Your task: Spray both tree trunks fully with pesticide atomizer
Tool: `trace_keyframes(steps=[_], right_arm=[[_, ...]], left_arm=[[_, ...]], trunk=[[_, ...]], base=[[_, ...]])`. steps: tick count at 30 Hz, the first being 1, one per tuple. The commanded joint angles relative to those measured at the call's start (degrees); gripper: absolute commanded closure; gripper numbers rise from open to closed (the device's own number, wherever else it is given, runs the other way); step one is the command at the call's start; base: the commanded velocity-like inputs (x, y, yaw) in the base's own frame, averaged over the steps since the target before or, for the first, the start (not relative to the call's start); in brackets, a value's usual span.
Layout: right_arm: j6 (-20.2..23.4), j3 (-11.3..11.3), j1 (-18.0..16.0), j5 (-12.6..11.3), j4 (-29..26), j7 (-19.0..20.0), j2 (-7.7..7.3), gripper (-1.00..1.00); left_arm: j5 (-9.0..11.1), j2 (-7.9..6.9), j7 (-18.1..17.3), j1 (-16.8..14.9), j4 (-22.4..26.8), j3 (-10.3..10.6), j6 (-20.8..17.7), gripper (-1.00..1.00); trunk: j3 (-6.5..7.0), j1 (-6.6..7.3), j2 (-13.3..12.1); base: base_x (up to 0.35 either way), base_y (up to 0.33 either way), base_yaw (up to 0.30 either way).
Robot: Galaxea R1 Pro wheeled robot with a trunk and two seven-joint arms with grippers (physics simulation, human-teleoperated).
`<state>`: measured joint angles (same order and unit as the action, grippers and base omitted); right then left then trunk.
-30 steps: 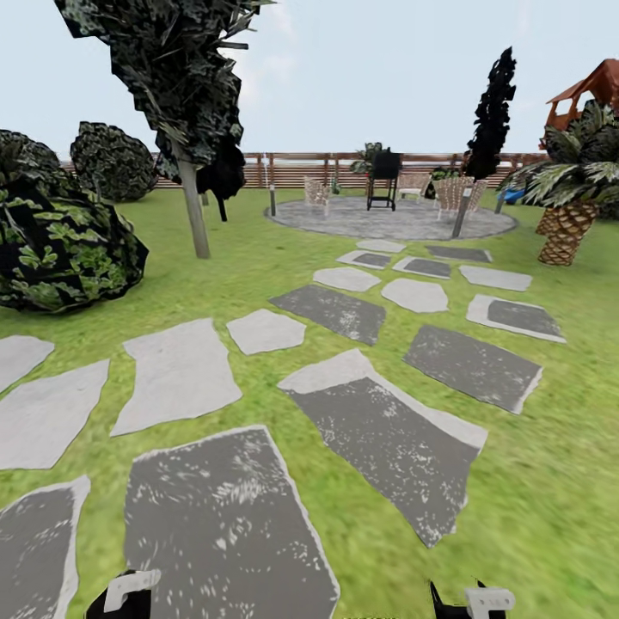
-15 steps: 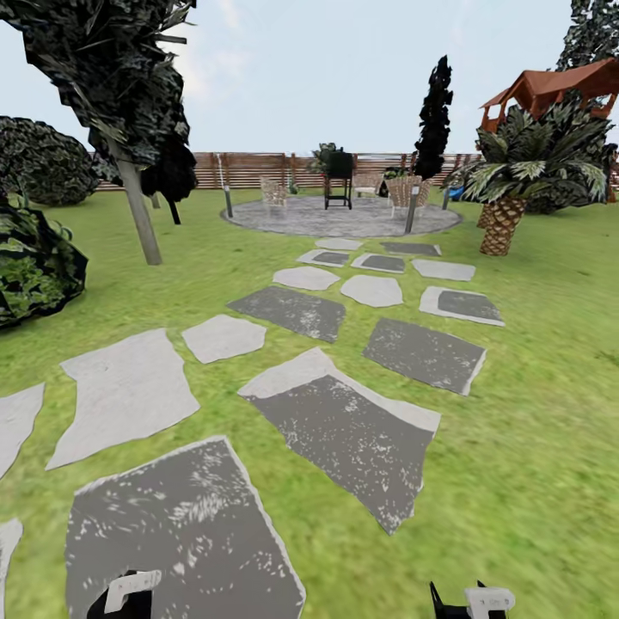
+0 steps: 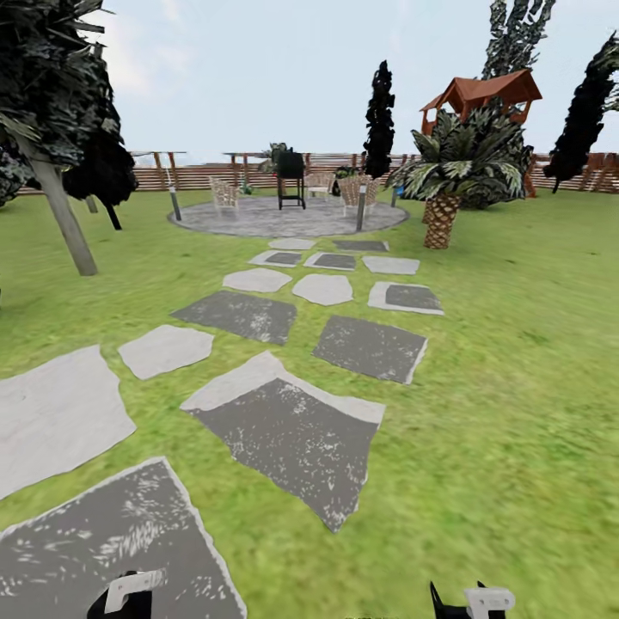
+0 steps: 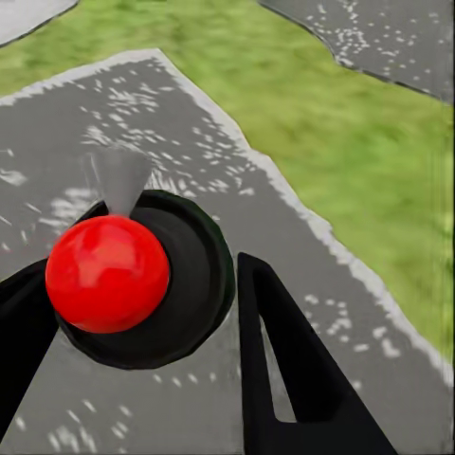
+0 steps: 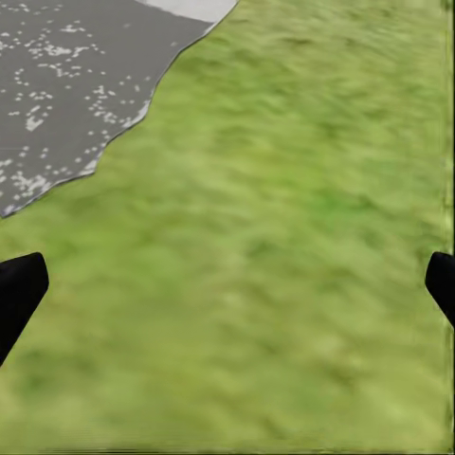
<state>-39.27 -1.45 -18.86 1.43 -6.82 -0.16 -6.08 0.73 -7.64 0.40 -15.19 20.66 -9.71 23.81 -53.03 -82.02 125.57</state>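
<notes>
Lawn (image 5: 284,237) below wide-spread right gripper (image 5: 227,284).

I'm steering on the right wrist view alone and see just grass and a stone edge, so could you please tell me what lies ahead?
Observer: Stepping stones lead ahead to a round patio by the fence.
Operator: Is any thick trunk nearby?
Observer: Yes, a pale tree trunk stands on the grass, ahead to the left.
Operator: And the left hand?
Observer: The left hand holds the pesticide atomizer over a dark stone.
</notes>
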Motion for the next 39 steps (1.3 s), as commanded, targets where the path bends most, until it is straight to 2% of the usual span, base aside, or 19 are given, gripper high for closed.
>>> trace_keyframes(steps=[1,39], right_arm=[[-0.1,-0.1,0.0,0.2,0.1,0.0,0.01,-1.0],[-0.1,-0.2,0.0,0.1,0.1,-0.1,0.01,-1.0]], left_arm=[[0.1,-0.01,0.0,0.0,0.0,0.0,0.2,1.0],[0.1,0.08,0.0,0.0,0.0,0.0,0.2,1.0]], trunk=[[-0.05,0.01,0.0],[-0.54,0.01,0.0]], base=[[0.003,-0.272,-0.3],[0.0,-0.272,-0.3]])
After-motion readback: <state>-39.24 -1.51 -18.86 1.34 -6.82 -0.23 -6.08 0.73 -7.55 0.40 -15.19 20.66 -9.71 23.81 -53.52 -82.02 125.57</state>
